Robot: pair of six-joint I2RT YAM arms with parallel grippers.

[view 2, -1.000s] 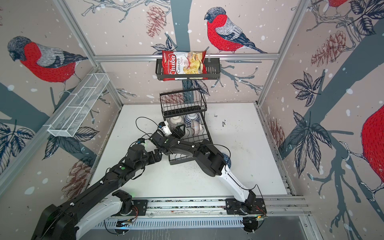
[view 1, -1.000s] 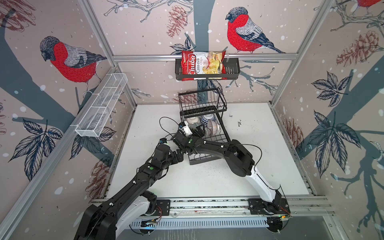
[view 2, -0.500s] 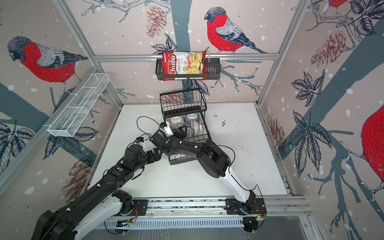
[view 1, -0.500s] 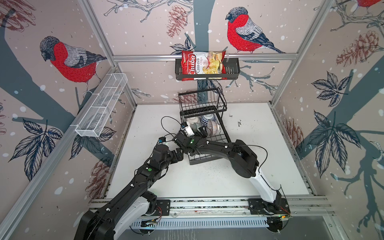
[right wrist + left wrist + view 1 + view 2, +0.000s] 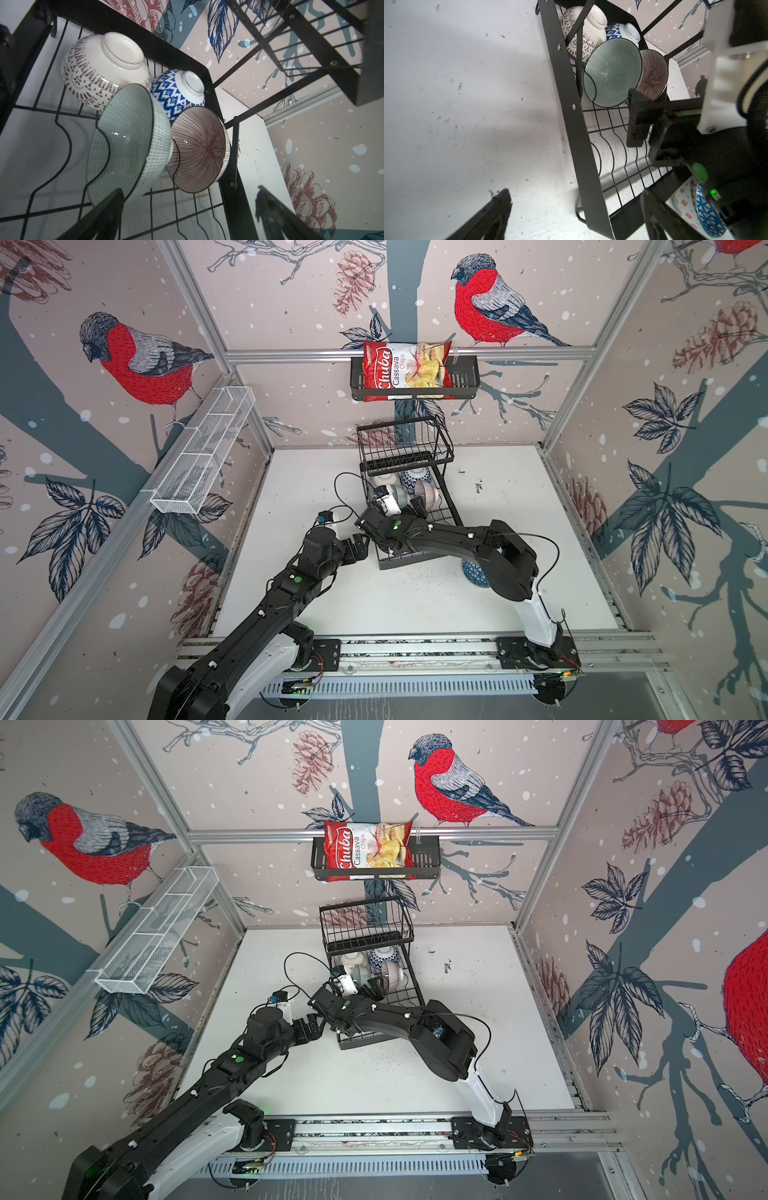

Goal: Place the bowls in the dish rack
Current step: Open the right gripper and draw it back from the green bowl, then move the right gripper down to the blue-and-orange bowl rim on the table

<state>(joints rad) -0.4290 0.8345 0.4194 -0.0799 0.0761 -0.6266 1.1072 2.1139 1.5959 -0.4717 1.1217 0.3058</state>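
Left tool [image 5: 359,546] released, left of rack [image 5: 581,145], near end. In rack's far end: white bowl [image 5: 99,79], blue bowl [image 5: 170,93], green bowl [image 5: 128,145], mauve bowl [image 5: 201,149]. Right tool [image 5: 189,190] released, just near of these. On worktop [image 5: 374,605] right of rack: orange bowl [image 5: 683,204], triangle bowl [image 5: 709,216].

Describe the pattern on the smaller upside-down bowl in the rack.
Small ceramic bowl: blue zigzag diamonds on white; clearest in the right wrist view.

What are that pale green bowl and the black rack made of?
The pale green bowl looks like glazed ceramic: glossy highlights, smooth printed pattern. The dish rack seems to be metal, thin bent wire and riveted flat strips, with a matte black coating.
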